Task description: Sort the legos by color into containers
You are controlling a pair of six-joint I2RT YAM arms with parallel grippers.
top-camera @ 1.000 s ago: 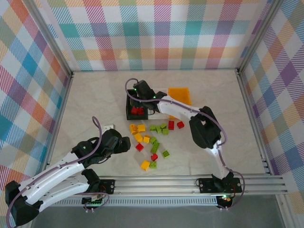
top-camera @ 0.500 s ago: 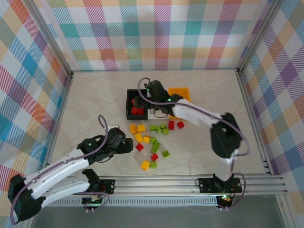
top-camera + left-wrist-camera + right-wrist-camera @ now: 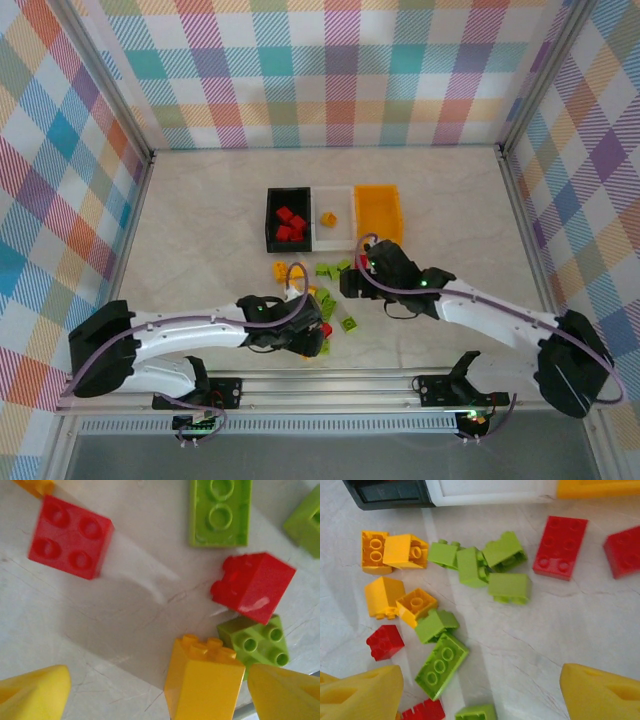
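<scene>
Left gripper: I hold it wide, empty | yellow brick between fingertips, green brick just beside, toward right finger | risk: closing pinches both, mis-sorting green | right gripper: wide, empty, loose legos ahead.

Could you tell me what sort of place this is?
Probably a robot test cell: plaid cloth walls on an aluminium frame enclose a marbled tabletop, with a left arm and a right arm bolted to its rail.
</scene>
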